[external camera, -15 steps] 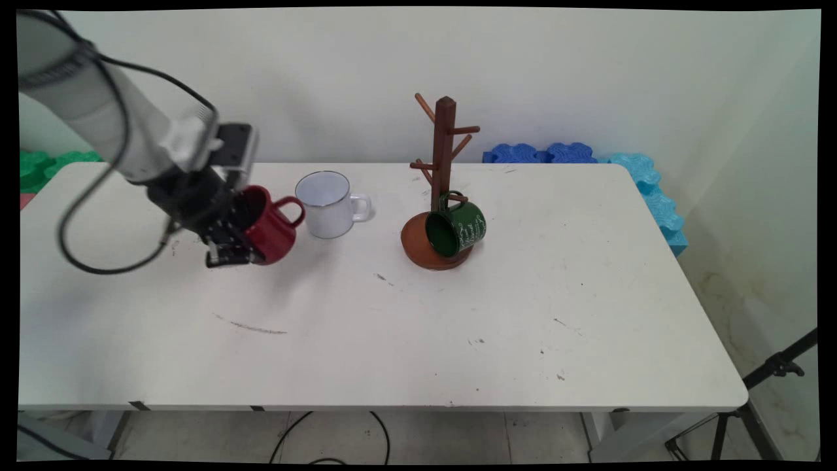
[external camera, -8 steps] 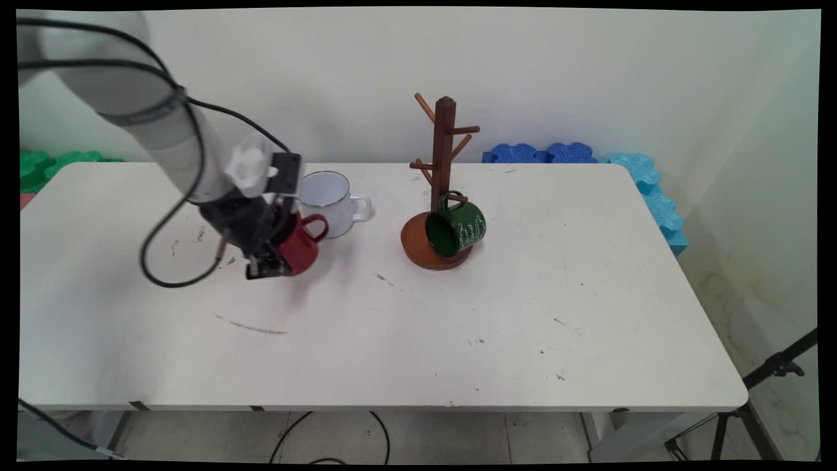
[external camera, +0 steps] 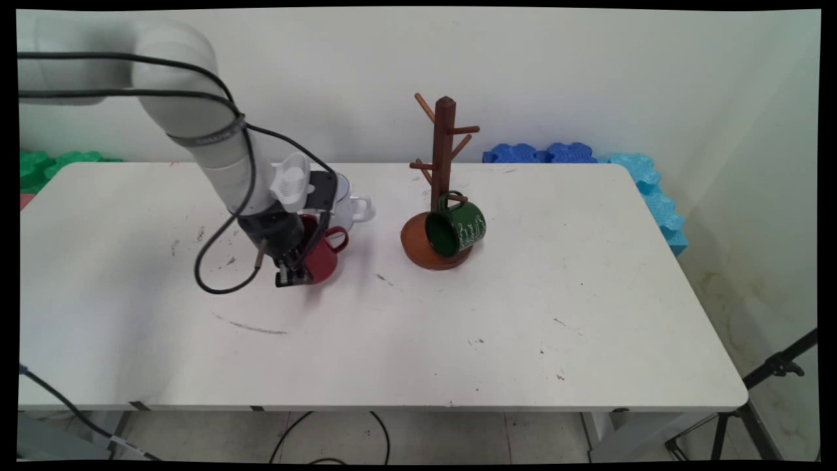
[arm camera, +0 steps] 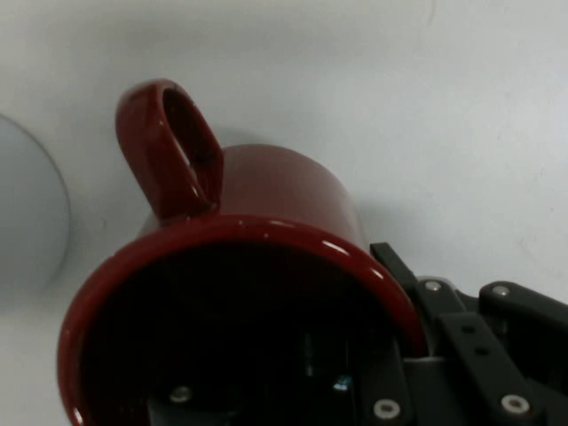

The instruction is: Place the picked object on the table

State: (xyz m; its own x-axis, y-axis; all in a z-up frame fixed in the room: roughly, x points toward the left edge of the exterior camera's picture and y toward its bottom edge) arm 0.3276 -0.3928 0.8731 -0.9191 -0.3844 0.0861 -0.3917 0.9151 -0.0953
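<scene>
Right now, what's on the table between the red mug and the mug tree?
Nothing: in the main view, only bare table separates the red mug, held by the gripper, from the mug tree.

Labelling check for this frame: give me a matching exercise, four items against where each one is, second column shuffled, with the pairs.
Items:
1. red mug
2. white mug
3. green mug
4. mug tree

Places:
A. hanging on a low peg
B. gripped by the gripper, one finger inside its rim
C. standing right of centre on the table
D. partly hidden behind the arm

Pairs: 1-B, 2-D, 3-A, 4-C
</scene>
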